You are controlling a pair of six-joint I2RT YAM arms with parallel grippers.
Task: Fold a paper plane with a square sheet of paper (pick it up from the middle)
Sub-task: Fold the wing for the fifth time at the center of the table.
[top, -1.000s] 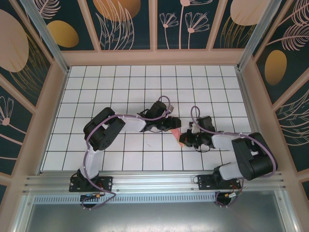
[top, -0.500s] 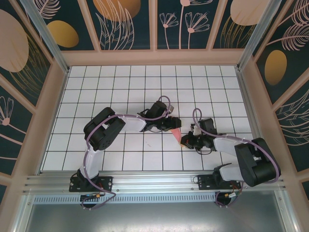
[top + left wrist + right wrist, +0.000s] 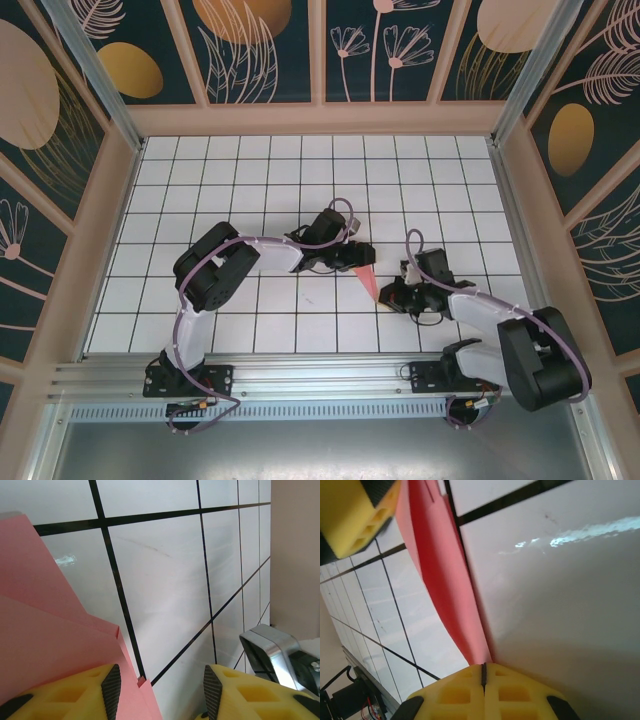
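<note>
One paper plane (image 3: pixel 366 280), pink, on the tiled table (image 3: pixel 250 180): right gripper (image 3: pixel 482 670) shut and empty, fingertips against its tip, left gripper (image 3: pixel 160 679) with fingers apart at its wide end (not clamping); risk: any sideways pull may tear or unfold it.

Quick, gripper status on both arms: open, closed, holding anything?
Left gripper: open, jaws apart, pink paper lying against one finger.
Right gripper: shut, holding nothing, fingertips against the pink paper's narrow end.
</note>
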